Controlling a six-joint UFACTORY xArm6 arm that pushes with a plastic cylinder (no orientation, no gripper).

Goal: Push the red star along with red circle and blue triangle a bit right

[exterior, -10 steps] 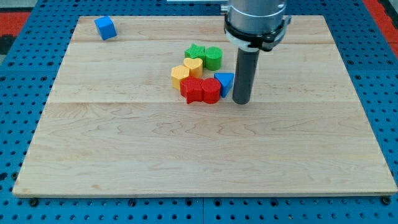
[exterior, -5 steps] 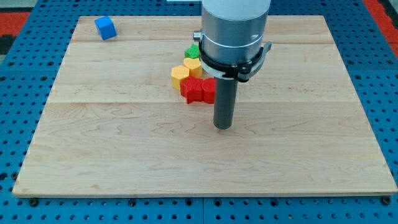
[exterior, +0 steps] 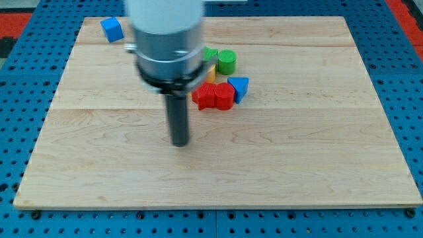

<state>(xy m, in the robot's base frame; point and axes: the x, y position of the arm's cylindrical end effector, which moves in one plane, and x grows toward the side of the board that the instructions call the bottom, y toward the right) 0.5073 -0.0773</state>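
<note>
The tip (exterior: 180, 142) sits bare on the board, below and left of the red star (exterior: 205, 97), red circle (exterior: 224, 96) and blue triangle (exterior: 238, 86); no claw exists.

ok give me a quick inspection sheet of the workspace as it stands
surface: wooden board lying on a blue pegboard.
job's things: red star and red circle side by side, touching; blue triangle at the circle's right, against it.
clutter: green circle and another green block above the red pair; a yellow block mostly hidden by the arm; blue cube alone at the view's top left.
grippers: none; my tip sits on bare wood, below and to the view's left of the red star, touching no block.
cables: nothing seen.
surroundings: red strips at the top corners.
</note>
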